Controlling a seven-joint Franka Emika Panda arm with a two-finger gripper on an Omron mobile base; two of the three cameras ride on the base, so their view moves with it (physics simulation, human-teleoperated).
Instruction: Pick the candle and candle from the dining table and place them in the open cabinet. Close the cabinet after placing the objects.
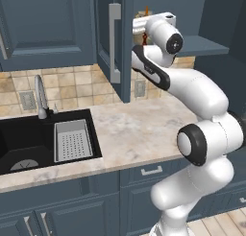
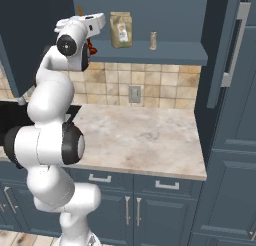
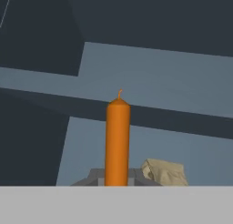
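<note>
A white robot arm reaches up into the open cabinet (image 2: 165, 52), its hand (image 2: 89, 25) raised at the left end of the blue shelf. In the hand view an orange-red stick candle (image 3: 118, 143) stands upright between the fingers, its long axis vertical and its wick at 12 o'clock; the hand appears closed on the candle's lower part, though the fingertips themselves are cut off at the frame's bottom edge. In the right base view the second candle, a stubby grey-beige pillar (image 2: 153, 40), already stands on the shelf, off toward 3 o'clock from the hand, with a brown paper bag (image 2: 121, 29) between the two. The foot of the held candle is hidden, so whether it touches the shelf cannot be told. Judging from this, a short lowering and release come next, then the cabinet door (image 1: 113, 43) must be swung shut.
</note>
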